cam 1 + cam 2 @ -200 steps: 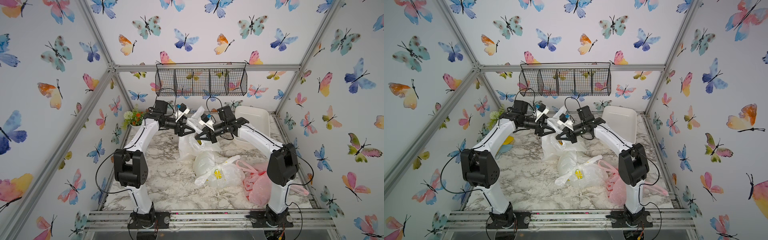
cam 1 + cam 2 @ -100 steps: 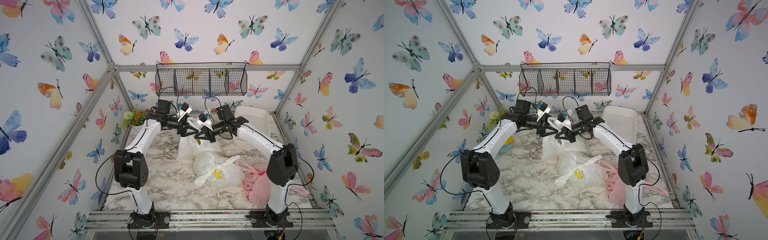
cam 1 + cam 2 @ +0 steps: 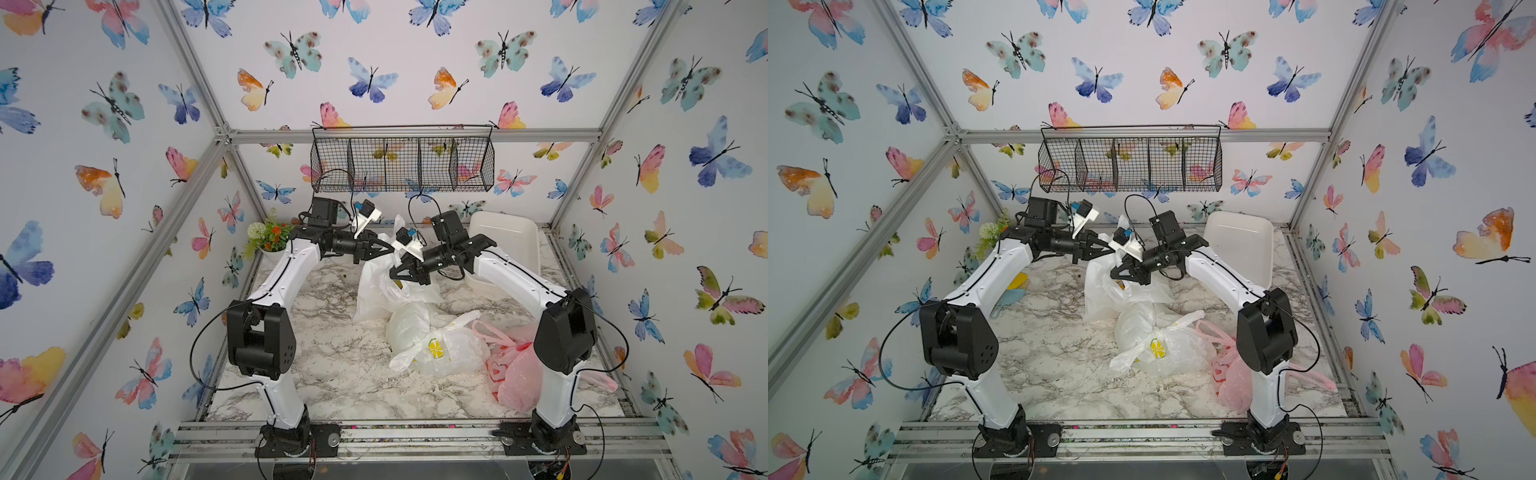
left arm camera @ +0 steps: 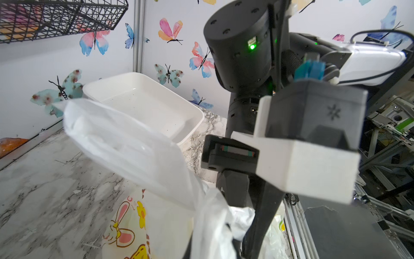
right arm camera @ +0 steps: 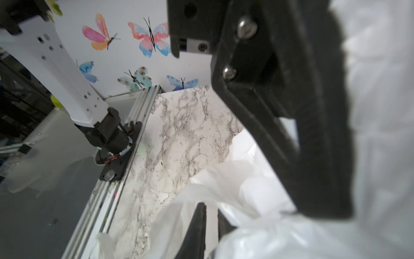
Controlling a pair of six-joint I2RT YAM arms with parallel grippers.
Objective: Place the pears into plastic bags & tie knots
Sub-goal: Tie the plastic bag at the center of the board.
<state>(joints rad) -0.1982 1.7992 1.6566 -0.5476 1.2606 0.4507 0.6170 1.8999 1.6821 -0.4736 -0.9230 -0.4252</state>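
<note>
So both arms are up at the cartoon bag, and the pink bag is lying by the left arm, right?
Not quite: the pink bag lies by the right arm, not the left, as both top views show. Both arms are at the cartoon bag.

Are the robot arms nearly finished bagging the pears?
Nearly, it seems. The lemon bag and pink bag lie bulging, the lemon one apparently knotted. The left gripper and right gripper meet at the top of the doodle bag, left jaws shut on a handle strip. Its knot is left. The white tub is empty.
</note>
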